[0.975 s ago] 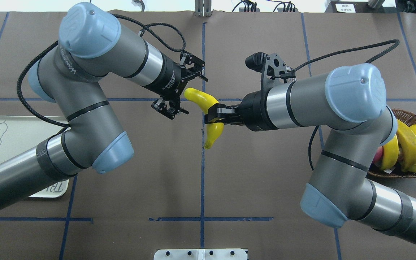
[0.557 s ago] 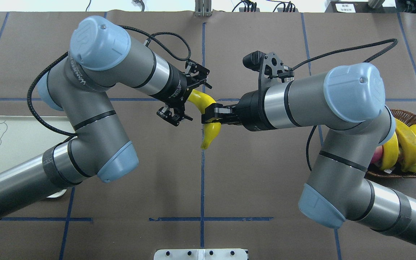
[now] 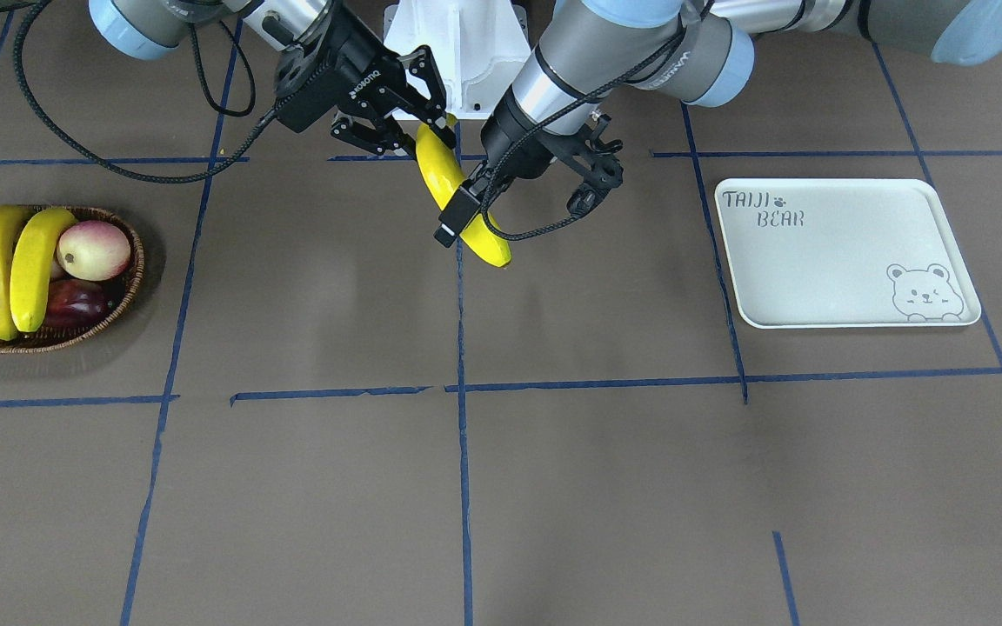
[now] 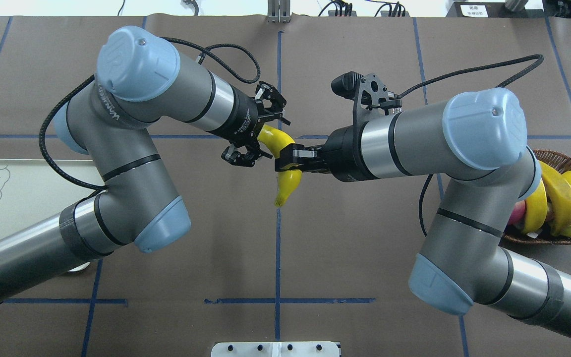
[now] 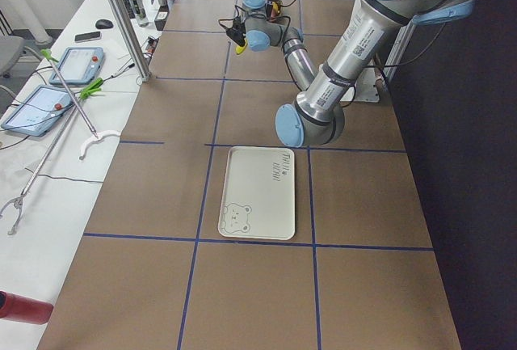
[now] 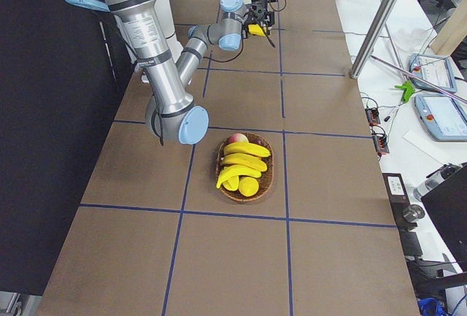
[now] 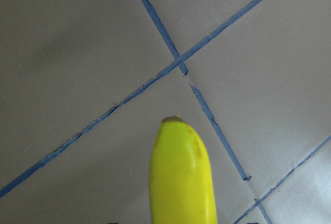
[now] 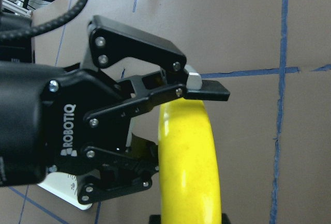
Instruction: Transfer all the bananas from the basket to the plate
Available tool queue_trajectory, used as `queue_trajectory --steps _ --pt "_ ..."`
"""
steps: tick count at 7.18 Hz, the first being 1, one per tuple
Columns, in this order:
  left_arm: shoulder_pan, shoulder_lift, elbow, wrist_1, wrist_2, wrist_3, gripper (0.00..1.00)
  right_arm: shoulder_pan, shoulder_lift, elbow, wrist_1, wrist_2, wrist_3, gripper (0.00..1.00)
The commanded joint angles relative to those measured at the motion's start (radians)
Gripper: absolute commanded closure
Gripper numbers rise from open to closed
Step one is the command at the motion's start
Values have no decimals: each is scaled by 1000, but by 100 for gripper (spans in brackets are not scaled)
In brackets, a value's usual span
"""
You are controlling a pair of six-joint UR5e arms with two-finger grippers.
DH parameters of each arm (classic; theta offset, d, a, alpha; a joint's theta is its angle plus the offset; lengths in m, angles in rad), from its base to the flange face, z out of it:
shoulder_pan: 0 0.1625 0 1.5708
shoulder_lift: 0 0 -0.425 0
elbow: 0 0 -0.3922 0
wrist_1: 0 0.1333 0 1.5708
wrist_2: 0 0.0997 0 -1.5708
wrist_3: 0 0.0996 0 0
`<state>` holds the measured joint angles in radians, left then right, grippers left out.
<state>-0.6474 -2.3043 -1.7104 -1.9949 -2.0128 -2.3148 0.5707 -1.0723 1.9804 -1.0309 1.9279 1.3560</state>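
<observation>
Looking across from the front, we found the right gripper (image 3: pixel 421 130) clamped on one banana (image 3: pixel 490 246), held in the air above the middle of the table (image 3: pixel 553 478), well apart from both the basket (image 3: pixel 131 278) and the plate (image 3: pixel 814 261). The left gripper (image 3: pixel 514 222) had its jaws spread wide, one finger lying across the banana. Other bananas (image 3: pixel 27 261) lay in the basket, and none lay on the plate.

From overhead, the left gripper's (image 4: pixel 273 139) spread jaws straddled the banana's far end while the right gripper (image 4: pixel 284 158) pinched its middle. We judged this a hand-over, with the first banana only halfway to the plate.

From the table's left end we made out the plate (image 5: pixel 258 184) and a speck of yellow at the far wrists, too small to say more. From the right end, the basket (image 6: pixel 266 177) showed its bananas.

The left wrist camera showed only the banana's tip (image 7: pixel 181 182) over blue tape lines (image 7: pixel 155 79). The right wrist camera showed the left gripper's fingers (image 8: pixel 207 88) on either side of the banana, apart.

Next, we reckoned, the left jaws would need to close firmly before the right ones let go.
</observation>
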Motion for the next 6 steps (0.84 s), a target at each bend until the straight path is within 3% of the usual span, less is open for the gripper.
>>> queue_trajectory --steps 1,2,3,6 --pt "0 6 0 -15 3 -8 97 0 0 0 -1 0 -8 97" --pt "-1 8 -1 -15 3 -8 100 0 2 0 -6 8 -5 86" --pt "-4 9 -3 -13 3 -9 100 0 3 11 -12 3 3 1" --pt "-11 23 -14 -12 5 -9 100 38 -9 38 -61 25 15 0"
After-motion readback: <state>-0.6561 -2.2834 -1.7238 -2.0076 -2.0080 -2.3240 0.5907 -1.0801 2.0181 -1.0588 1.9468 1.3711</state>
